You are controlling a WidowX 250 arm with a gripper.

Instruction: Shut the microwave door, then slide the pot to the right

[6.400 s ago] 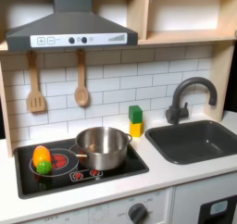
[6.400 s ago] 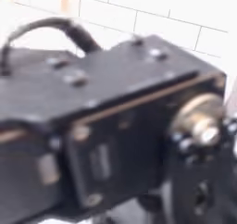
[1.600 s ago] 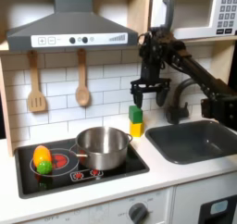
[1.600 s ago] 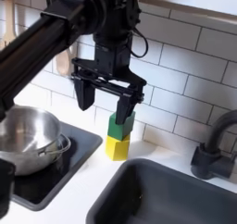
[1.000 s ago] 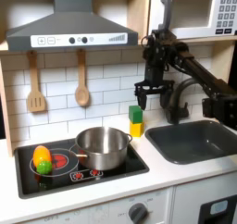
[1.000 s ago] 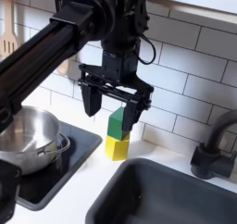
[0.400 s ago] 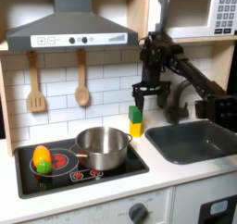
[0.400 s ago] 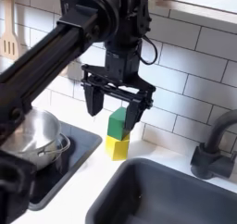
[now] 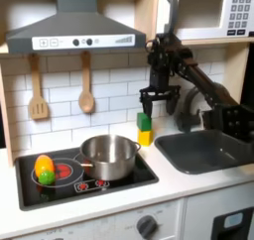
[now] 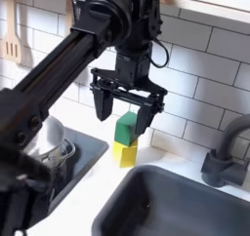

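Observation:
The microwave door (image 9: 203, 13), white-framed with a pale window and a grey bar handle (image 9: 173, 11), sits at the top right of the first exterior view and looks flush with the keypad panel. The shiny steel pot (image 9: 109, 157) stands on the black stovetop; in the second exterior view the arm hides most of the pot (image 10: 54, 135). My gripper (image 9: 157, 105) hangs open and empty to the right of and above the pot, just over a green-on-yellow block stack. In the second exterior view the open gripper (image 10: 123, 113) straddles the top of the green block (image 10: 125, 131) without touching it.
A dark sink (image 9: 208, 150) with a black faucet (image 9: 198, 100) lies right of the stove. An orange and green toy vegetable (image 9: 45, 170) rests on the left burner. Two wooden utensils (image 9: 38, 90) hang on the tiled wall under the hood (image 9: 74, 31).
The arm has come into the first exterior view. Over the last second and a half, the open gripper has shifted slightly left and down above the block stack. The pot has not moved.

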